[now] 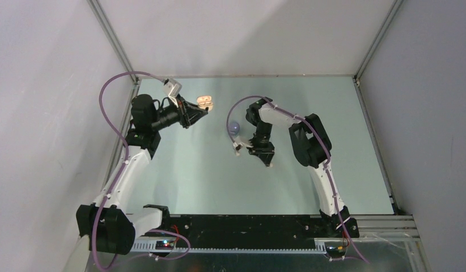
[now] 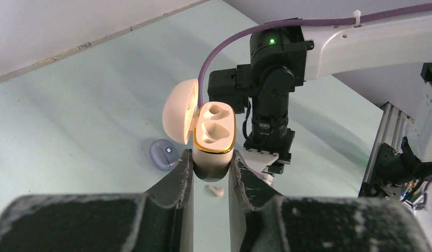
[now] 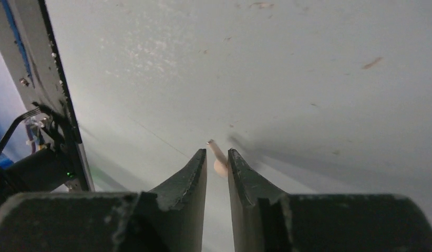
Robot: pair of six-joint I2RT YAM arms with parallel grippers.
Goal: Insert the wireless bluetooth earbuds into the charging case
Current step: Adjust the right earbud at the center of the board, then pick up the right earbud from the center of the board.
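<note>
My left gripper (image 2: pixel 213 167) is shut on the base of an open cream charging case (image 2: pixel 214 137) with a gold rim. It holds the case above the table, lid (image 2: pixel 180 111) swung left, both sockets empty; it also shows in the top view (image 1: pixel 204 102). A cream earbud (image 2: pixel 214 191) lies on the table below the case. My right gripper (image 3: pixel 217 153) hovers low, its jaws a narrow gap apart. A cream earbud (image 3: pixel 219 164) shows between its fingertips, against the right one, apart from the left. A closed purple case (image 1: pixel 234 128) lies on the table. No purple earbuds show.
The purple case (image 2: pixel 164 154) lies just right of the held case. My right arm (image 2: pixel 270 105) stands to the right of the held case. The black front rail (image 3: pixel 45 105) shows at the left of the right wrist view. Walls enclose the table (image 1: pixel 333 170).
</note>
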